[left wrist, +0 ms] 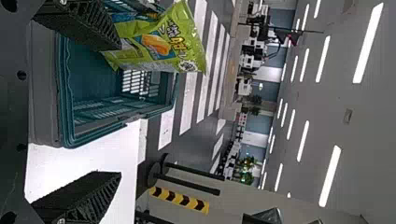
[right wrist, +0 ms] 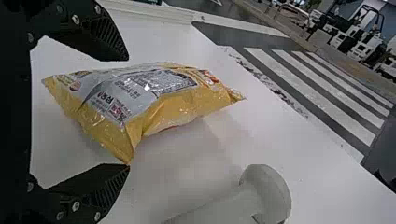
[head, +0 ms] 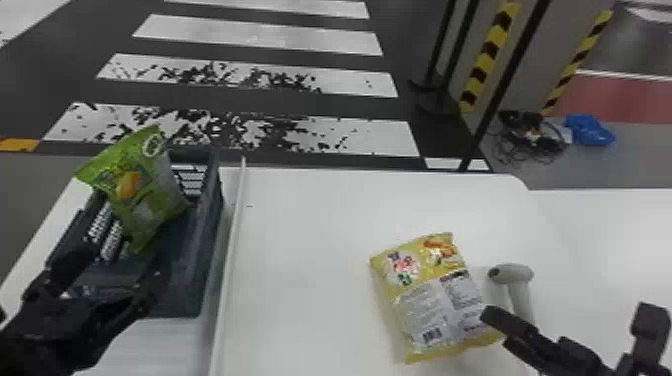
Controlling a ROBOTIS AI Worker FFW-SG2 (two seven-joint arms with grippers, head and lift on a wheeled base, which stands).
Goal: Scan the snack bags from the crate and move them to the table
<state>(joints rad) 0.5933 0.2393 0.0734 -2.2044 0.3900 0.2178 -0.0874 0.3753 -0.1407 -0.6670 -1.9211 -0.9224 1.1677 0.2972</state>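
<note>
White table [head: 305, 210] spans widely between crate edge [head: 218, 197] and yellow bag [head: 435, 300]; left gripper [head: 120, 250], right gripper [head: 567, 315] released

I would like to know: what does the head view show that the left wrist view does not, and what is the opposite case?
Head view: the yellow snack bag and the grey scanner.
Left wrist view: the ceiling lights.
Both: the green snack bag, crate, table, striped crossing and left pincer.
</note>
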